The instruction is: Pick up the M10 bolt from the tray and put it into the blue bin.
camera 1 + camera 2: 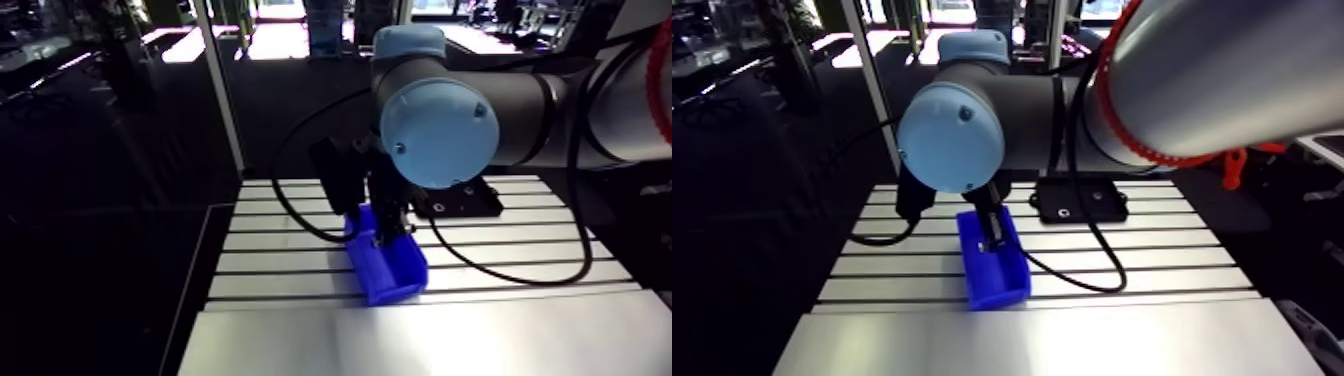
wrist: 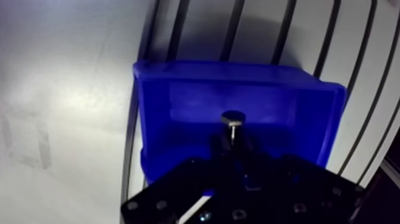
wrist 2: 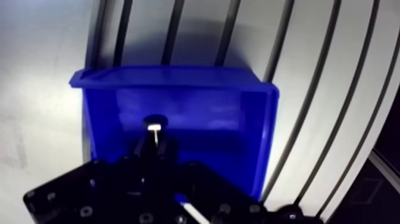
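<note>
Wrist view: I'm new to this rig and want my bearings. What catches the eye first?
The bright blue bin on the slotted table, right under the hand, stands out first. The hand grips a bolt with a shiny head above the bin's inside. In the arm view a black tray lies beyond the bin.

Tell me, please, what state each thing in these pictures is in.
M10 bolt: gripped sideways, head out to the side of the fingertips, inside the bin's opening.
gripper: shut on the M10 bolt, lowered into the bin.
blue bin: upright on the table, open-topped; no other part shows inside.
black tray: flat on the table beyond the bin; its contents cannot be made out.
</note>
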### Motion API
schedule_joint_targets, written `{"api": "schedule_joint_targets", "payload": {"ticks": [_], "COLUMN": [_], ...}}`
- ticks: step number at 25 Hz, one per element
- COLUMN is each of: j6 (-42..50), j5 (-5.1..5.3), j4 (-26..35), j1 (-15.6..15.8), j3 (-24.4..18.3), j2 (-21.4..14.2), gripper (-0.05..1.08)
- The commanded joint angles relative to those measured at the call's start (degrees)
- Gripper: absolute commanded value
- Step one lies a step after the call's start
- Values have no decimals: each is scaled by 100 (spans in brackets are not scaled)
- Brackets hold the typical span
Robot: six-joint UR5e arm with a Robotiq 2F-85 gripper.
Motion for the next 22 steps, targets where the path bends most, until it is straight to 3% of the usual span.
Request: {"api": "schedule_joint_targets", "payload": {"ticks": [1, 22], "j6": [129, 296], "j5": [3, -59], "j4": [-35, -405], "j1": [9, 71], "j3": [-25, -42], "j2": [170, 628], "gripper": [107, 105]}}
